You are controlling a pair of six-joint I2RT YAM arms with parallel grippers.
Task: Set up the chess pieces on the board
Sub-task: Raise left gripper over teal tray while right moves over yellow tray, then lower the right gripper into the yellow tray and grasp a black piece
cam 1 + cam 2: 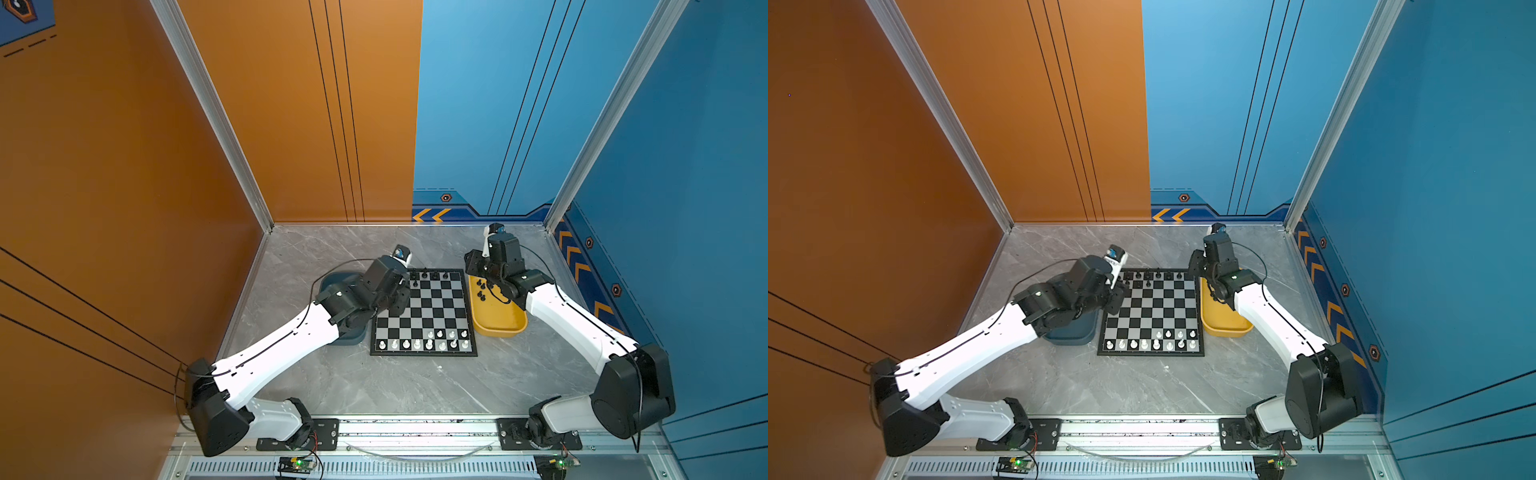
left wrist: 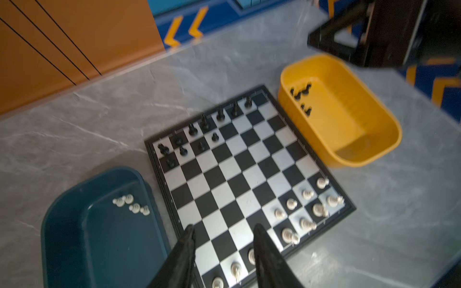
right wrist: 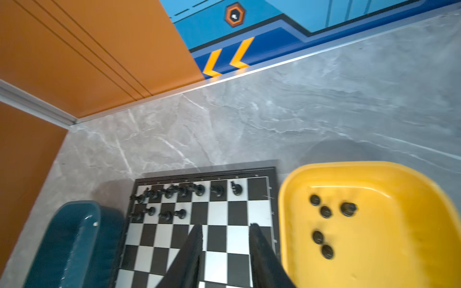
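Note:
The board (image 1: 436,305) lies flat in the middle of the table. White chess pieces (image 1: 428,344) fill its near rows, with the left half of the second row bare. Black chess pieces (image 1: 434,275) line the far row, and a few more (image 2: 199,145) stand in front of them. My left gripper (image 2: 224,228) hovers open over the board's left side with nothing between its fingers. My right gripper (image 3: 226,225) hangs open and empty over the board's far right corner, beside the yellow tray (image 3: 374,261). Several black pieces (image 3: 324,212) lie loose in that tray.
A dark teal tray (image 2: 99,237) sits against the board's left edge, mostly under my left arm in both top views, and holds several white pieces (image 2: 131,203). Walls close the table at the back and on both sides.

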